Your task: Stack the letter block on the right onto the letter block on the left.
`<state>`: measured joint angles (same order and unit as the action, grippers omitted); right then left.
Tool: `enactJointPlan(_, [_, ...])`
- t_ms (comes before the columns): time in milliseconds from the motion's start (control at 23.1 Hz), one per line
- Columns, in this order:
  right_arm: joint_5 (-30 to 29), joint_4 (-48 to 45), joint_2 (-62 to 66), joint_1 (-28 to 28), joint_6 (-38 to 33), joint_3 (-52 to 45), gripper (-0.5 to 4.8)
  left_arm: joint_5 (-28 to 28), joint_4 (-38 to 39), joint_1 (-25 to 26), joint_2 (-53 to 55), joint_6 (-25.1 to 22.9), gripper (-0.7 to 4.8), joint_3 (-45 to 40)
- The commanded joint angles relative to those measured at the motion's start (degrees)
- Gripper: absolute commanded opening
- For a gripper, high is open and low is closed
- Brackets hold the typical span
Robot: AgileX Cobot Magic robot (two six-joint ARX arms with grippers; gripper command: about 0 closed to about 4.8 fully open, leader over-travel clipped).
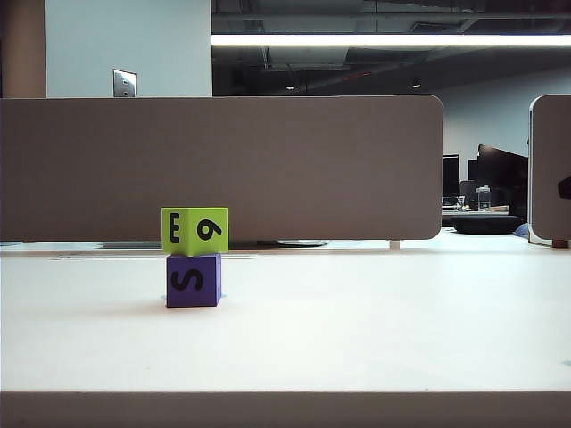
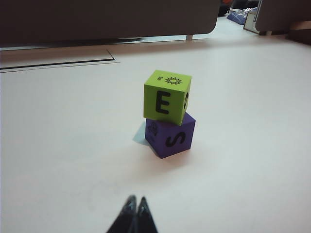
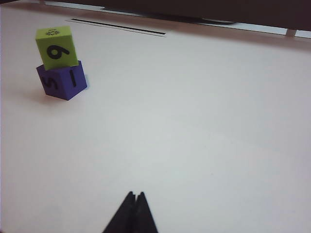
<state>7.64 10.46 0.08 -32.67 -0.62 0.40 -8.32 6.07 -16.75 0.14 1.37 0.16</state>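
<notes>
A: Is the stack made?

B: It looks so. The green block (image 1: pixel 194 230) sits on the purple block (image 1: pixel 193 280), touching it, on the left half of the table (image 1: pixel 357 321), about midway between its front and back edges. Nothing else lies on that side.

A: Is it square on top?

B: Not quite. In the left wrist view the green block (image 2: pixel 167 101) is turned a little against the purple one (image 2: pixel 171 138) and overhangs one side slightly. It rests flat, though, with no tilt that I can see.

A: And the grippers?

B: Both are clear of the blocks. The left gripper (image 2: pixel 135 206) has its tips pressed together, holding nothing, near the stack but apart from it. The right gripper (image 3: pixel 134 198) is likewise pinched closed and empty, well apart from the stack (image 3: pixel 60 62), toward the right side of the table.

A: So what is left?

B: I judge nothing of the stacking itself. At most the arms finish drawing back.
</notes>
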Motion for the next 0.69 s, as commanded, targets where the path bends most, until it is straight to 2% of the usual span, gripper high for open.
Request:
enactJointPlan(43, [-0.09, -0.83, -0.13, 3.56, -0.28, -0.33, -0.06, 0.15, -0.46, -0.02, 0.02, 0.17, -0.05, 0.20])
enactJointPlan(476, [-0.07, -0.83, -0.13, 23.21, -0.28, -0.33, -0.06, 0.17, -0.46, -0.02, 0.02, 0.17, -0.05, 0.20])
enactJointPlan(692, [-0.07, -0.85, -0.13, 28.02, -0.28, -0.33, -0.06, 0.17, -0.46, -0.02, 0.02, 0.17, -0.05, 0.20])
